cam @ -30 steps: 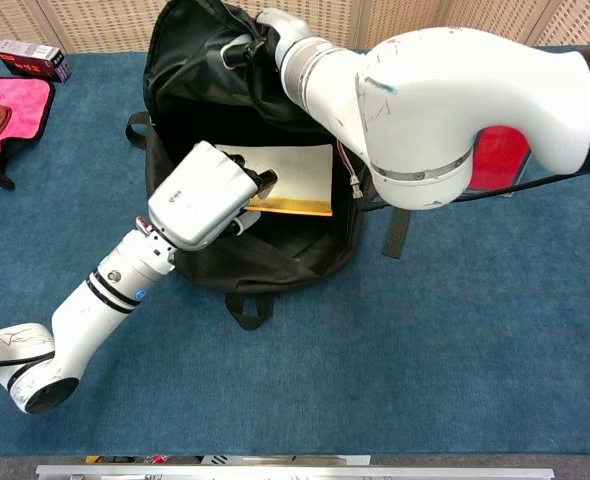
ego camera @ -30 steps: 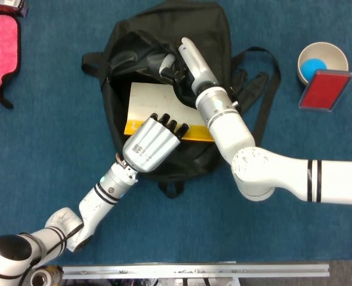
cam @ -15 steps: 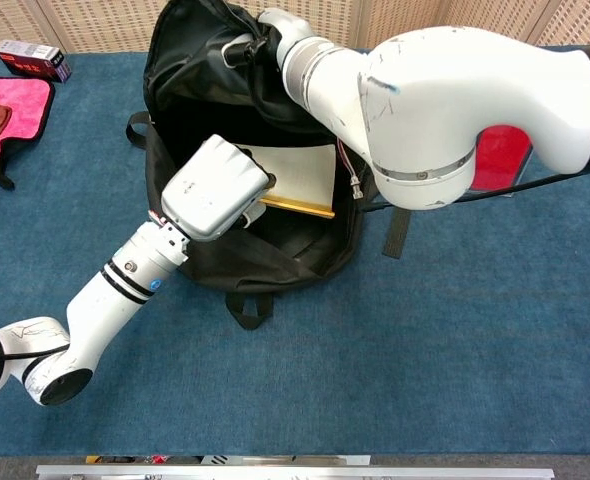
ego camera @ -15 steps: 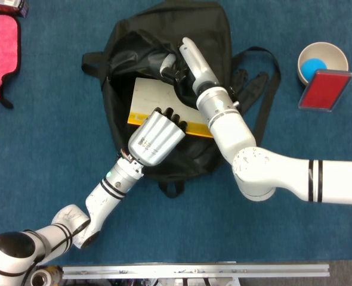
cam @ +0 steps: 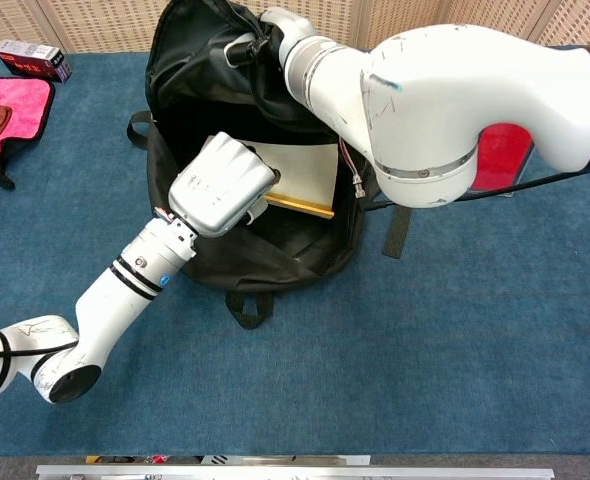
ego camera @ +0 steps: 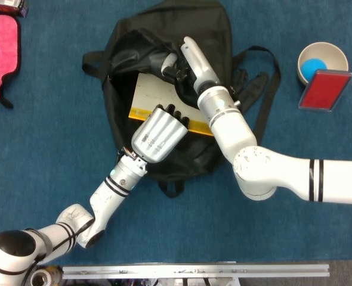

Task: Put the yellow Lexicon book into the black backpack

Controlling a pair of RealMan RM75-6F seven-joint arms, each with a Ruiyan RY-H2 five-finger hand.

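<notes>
both hands work: right hand grips backpack rim, left hand holds book edge.

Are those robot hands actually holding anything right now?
Right hand grips the black backpack by its opening's upper edge. Left hand rests on the yellow book's near edge; a grip cannot be told.

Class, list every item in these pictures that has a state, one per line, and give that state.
black backpack: open, mouth held up.
yellow Lexicon book: inside the backpack, yellow edge showing.
left hand: fingers on the book's edge.
right hand: grips the backpack's flap.
cup: upright, blue ball inside.
</notes>
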